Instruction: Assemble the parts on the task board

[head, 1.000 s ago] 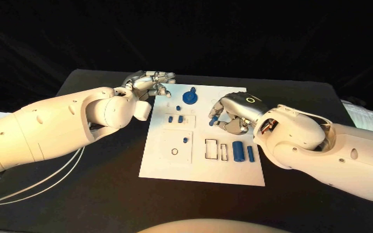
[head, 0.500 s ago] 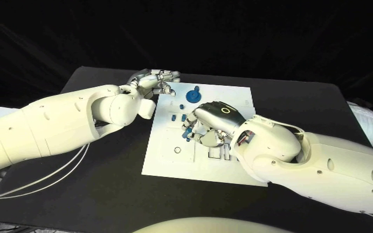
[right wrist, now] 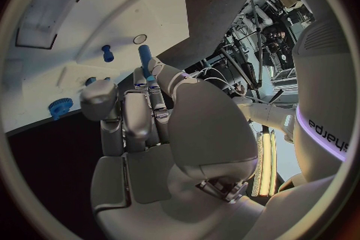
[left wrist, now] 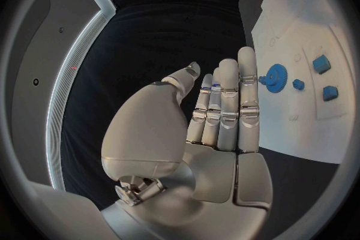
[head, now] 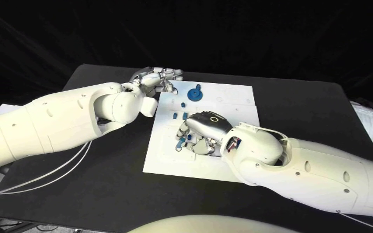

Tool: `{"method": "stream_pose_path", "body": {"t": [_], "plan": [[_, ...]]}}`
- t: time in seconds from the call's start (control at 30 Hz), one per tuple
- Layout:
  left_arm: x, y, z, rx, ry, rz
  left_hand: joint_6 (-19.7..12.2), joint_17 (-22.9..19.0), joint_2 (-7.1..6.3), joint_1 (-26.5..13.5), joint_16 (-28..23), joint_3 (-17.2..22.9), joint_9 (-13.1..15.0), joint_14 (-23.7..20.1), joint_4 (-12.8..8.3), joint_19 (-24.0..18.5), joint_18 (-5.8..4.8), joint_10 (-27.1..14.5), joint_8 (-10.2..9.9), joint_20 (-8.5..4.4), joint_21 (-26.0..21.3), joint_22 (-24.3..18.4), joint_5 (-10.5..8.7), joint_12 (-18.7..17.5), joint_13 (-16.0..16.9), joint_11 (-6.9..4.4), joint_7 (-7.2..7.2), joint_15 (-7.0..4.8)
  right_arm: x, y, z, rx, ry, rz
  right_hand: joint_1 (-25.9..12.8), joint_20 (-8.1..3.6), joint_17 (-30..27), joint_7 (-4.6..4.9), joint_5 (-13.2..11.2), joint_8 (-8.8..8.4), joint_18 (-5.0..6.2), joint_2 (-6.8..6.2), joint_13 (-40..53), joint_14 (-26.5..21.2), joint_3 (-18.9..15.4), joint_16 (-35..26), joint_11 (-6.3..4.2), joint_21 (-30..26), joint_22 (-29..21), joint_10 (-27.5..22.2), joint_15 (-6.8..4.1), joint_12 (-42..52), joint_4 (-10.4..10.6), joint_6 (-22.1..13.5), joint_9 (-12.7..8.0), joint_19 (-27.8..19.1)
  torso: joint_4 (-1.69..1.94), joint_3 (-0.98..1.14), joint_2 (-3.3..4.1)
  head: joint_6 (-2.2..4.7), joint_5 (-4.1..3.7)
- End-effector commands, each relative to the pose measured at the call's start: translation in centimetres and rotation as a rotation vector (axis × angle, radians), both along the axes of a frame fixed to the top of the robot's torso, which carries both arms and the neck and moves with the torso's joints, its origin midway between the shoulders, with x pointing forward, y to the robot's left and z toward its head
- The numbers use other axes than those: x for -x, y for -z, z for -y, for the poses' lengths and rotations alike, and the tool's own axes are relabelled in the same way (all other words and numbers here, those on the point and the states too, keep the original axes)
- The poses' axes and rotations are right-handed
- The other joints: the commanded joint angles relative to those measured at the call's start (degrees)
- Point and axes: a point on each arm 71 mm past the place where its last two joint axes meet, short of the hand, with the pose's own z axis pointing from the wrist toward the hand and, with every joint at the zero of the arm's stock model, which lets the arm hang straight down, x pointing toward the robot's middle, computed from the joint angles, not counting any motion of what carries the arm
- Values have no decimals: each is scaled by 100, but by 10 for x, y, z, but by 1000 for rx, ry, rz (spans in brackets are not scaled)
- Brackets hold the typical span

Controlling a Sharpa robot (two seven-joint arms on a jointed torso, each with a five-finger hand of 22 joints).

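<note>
Blue peg (right wrist: pixel 144 57) apparently pinched, right hand (head: pixel 204 130)

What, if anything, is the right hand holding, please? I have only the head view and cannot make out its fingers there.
Observer: The right wrist view shows the right hand holding a blue peg between its fingers, above the task board.
Operator: Thank you. Is the left hand holding anything?
Observer: No. The left wrist view shows the left hand with its fingers straight and side by side, holding nothing.
</note>
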Motion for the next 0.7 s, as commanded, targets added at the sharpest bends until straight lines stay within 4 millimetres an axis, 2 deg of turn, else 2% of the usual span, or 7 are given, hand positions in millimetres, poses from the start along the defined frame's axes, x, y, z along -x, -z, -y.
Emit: {"method": "stream_pose_path", "body": {"t": [0.03, 0.7], "plan": [[1, -1, 4, 15, 23, 4, -30, -8, 27, 3, 21, -32, -6, -34, -5, 42, 108, -37, 25, -8, -33, -6, 35, 19, 9, 14, -4, -9, 1, 6, -3, 32, -27, -14, 98, 30, 1, 14, 39, -21, -51, 76, 2, 177, 23, 27, -88, 21, -5, 84, 15, -11, -13, -12, -2, 2, 12, 3, 0, -16, 2], [1, -1, 4, 15, 24, 3, -30, -8, 27, 3, 21, -32, -6, -34, -5, 42, 108, -37, 25, -8, -33, -6, 35, 19, 9, 14, -4, -9, -2, 16, -7, 58, -2, -6, 97, 33, 5, 17, 41, -23, -52, 85, 2, 177, 31, 31, -85, 25, 1, 84, 17, -17, -14, -15, -2, 1, 5, -5, -4, -68, 24]]}}
